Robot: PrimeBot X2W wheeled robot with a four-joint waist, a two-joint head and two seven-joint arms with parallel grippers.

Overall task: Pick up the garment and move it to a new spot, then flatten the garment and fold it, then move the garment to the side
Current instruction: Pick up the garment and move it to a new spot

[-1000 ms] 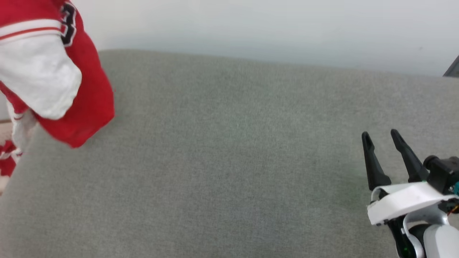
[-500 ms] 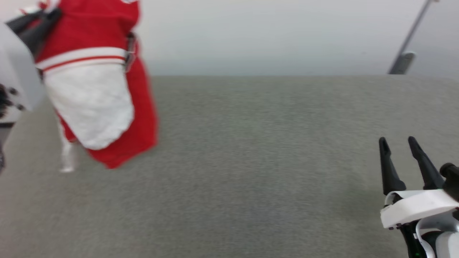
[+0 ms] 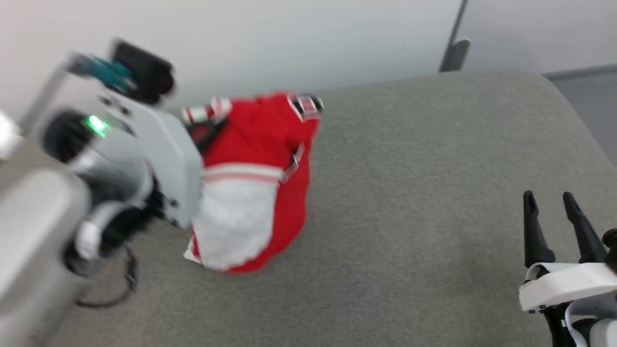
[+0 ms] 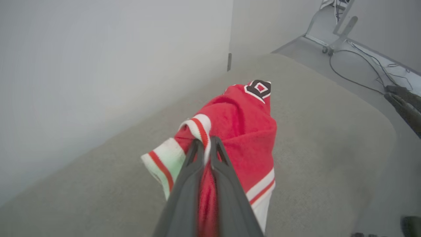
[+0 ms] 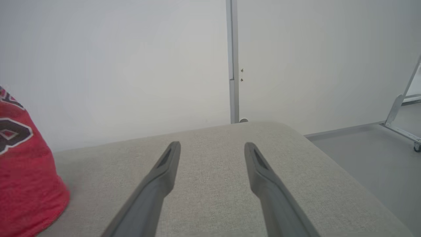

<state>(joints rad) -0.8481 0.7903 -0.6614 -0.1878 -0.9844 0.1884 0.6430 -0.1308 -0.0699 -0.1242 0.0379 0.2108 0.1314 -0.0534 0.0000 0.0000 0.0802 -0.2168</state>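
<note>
Your left gripper [image 4: 204, 142] pinches the garment [image 4: 245, 128], which hangs bunched over the left part of the grey cushion [image 3: 409, 193]. Your right gripper [image 3: 549, 198] stands open and empty, well apart at the right.

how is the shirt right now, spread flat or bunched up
Bunched up: the garment hangs crumpled from the left gripper, whose shut fingers pinch its striped trim; its lower end seems to touch the grey cushion.
</note>
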